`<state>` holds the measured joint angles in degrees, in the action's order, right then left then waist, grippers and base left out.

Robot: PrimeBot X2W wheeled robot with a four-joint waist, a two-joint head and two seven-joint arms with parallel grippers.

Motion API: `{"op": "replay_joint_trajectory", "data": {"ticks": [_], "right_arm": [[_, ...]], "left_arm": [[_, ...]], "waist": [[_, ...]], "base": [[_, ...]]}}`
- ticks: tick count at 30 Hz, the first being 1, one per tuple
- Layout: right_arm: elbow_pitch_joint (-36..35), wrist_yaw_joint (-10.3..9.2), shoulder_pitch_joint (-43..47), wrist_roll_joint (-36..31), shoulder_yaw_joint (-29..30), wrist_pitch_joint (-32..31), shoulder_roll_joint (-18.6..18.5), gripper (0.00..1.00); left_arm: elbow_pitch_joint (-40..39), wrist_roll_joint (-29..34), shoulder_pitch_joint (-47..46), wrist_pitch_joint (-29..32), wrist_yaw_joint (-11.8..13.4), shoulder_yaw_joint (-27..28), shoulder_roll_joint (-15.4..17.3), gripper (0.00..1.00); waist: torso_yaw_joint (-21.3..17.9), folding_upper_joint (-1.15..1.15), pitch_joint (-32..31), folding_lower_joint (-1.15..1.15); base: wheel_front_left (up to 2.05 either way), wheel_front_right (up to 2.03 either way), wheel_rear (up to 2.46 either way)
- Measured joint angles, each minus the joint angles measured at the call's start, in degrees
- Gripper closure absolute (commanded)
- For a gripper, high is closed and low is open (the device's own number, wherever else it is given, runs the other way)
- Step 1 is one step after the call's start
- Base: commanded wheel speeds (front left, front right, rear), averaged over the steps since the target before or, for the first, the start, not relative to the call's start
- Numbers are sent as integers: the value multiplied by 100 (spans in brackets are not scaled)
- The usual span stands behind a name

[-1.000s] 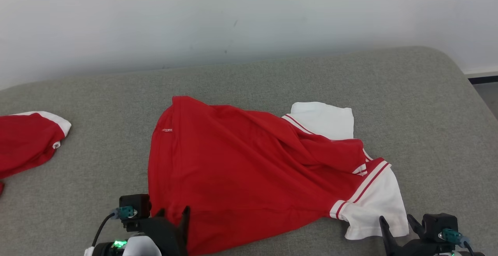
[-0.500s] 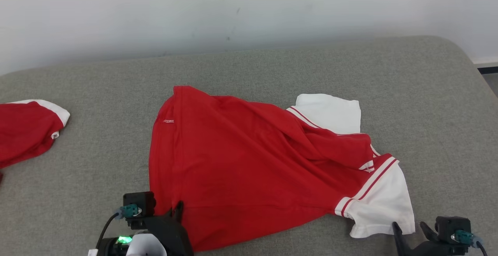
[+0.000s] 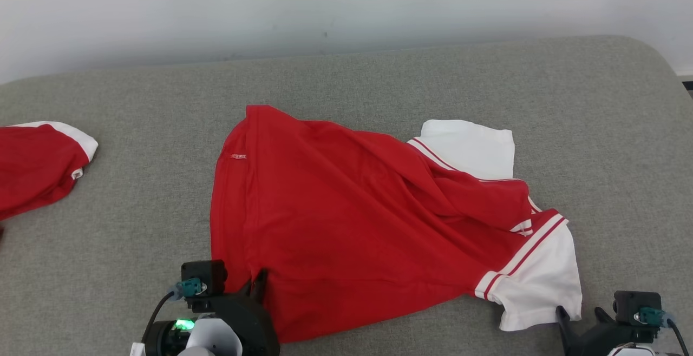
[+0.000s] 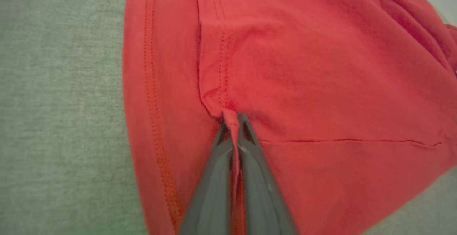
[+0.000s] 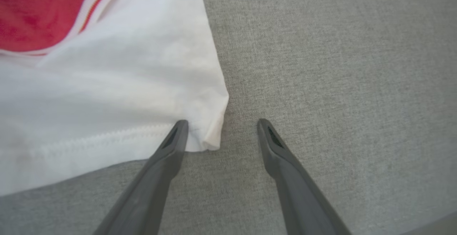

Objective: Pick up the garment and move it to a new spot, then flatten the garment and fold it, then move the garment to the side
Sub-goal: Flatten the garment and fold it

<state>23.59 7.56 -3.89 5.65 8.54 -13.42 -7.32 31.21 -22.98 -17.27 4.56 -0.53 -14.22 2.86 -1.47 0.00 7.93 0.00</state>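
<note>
**Two end effectors at the near edge of a red garment [image 3: 352, 221]**

One red short-sleeved garment with white sleeves lies spread and loosely creased on a grey fabric surface [image 3: 135, 221], its hem toward the robot's left and its sleeves toward the robot's right. A pale wall [image 3: 346, 10] rises beyond the garment's far side.

The left end effector [image 3: 259, 285] is at the garment's near hem corner. In the left wrist view its two dark fingers are pressed together with a thin ridge of red cloth pinched between the tips, next to a stitched seam. The cloth around the pinch is drawn into a small peak, and the rest of the garment lies on the surface.

The right end effector [image 5: 222, 122] stands at the garment's near white sleeve [image 3: 541, 285], with its fingers spread wide and nothing gripped. In the right wrist view the sleeve's curled corner lies between the two tips. One fingertip is at the sleeve's stitched edge and the other is over bare grey fabric just beside the garment.

The far white sleeve [image 3: 471, 147] lies flat, partly tucked under the red body, with red stripes along its join. A second red garment [image 3: 38, 172] with white trim lies well apart from the first, off its hem side toward the robot's left.
</note>
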Motion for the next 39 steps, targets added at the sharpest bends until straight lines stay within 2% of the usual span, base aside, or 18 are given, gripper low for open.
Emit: {"op": "replay_joint_trajectory", "data": {"ticks": [1, 2, 4, 5, 12, 15, 20, 24, 25, 31, 35, 39], "right_arm": [[54, 0, -36, 24, -10, -65, 0, 0], [99, 0, -79, 55, -18, -99, -3, 35], [140, 0, -125, 89, -43, -113, -9, 91], [164, 0, -158, 122, -58, -112, -9, 100], [107, 0, -201, 510, -110, 74, -8, 100], [-215, 0, -214, 921, -82, 203, 46, 100], [-985, 0, -260, 2023, -187, 70, 214, 100], [-1535, -1, -571, 2541, -240, -234, 196, 100], [-1619, -1, -715, 2675, -255, -348, 193, 100], [-1793, -1, -2190, 3103, -278, -973, 168, 100], [-1522, -1, -3471, 3147, -364, -1289, 179, 100], [-1042, -3, -4777, 3029, -433, -1413, 189, 100]], "left_arm": [[7, -4, -12, -8, 1, -8, -1, 100], [13, -15, -21, -24, 1, -12, 0, 100], [24, -24, -27, -64, 3, -21, 0, 100], [30, -26, -27, -92, 4, -25, 0, 100], [-4, -151, -20, -219, 2, -24, -1, 100], [-148, -207, -10, -338, 8, 25, -1, 100], [-524, -503, -11, -483, -8, 142, -2, 100], [-782, -1099, -144, -428, -105, 238, -1, 100], [-834, -1308, -245, -390, -109, 255, -5, 100], [-896, -1394, -1445, 170, -231, 353, 222, 100], [-912, -1856, -2505, 497, -297, 697, 316, 100], [-895, -1983, -3644, 702, -230, 950, 563, 100]], "waist": [[2, 0, 7, 0], [1, 0, 14, 0], [-7, 0, 21, 0], [-10, 0, 24, 0], [-9, 0, -51, 0], [-9, 0, -131, 0], [-31, 0, -266, 0], [-90, 0, -272, 0], [-104, 0, -247, 0], [-191, 0, 56, 0], [-272, 1, 365, 1], [-361, 1, 723, 1]], "base": [[0, 0, 0], [0, 0, 0], [0, 0, 0], [0, 0, 0], [0, 0, 0], [0, 0, 0], [0, 0, 0], [0, 0, 0], [0, 0, 0], [0, 0, 0], [0, 0, 0], [0, 0, 0]]}}
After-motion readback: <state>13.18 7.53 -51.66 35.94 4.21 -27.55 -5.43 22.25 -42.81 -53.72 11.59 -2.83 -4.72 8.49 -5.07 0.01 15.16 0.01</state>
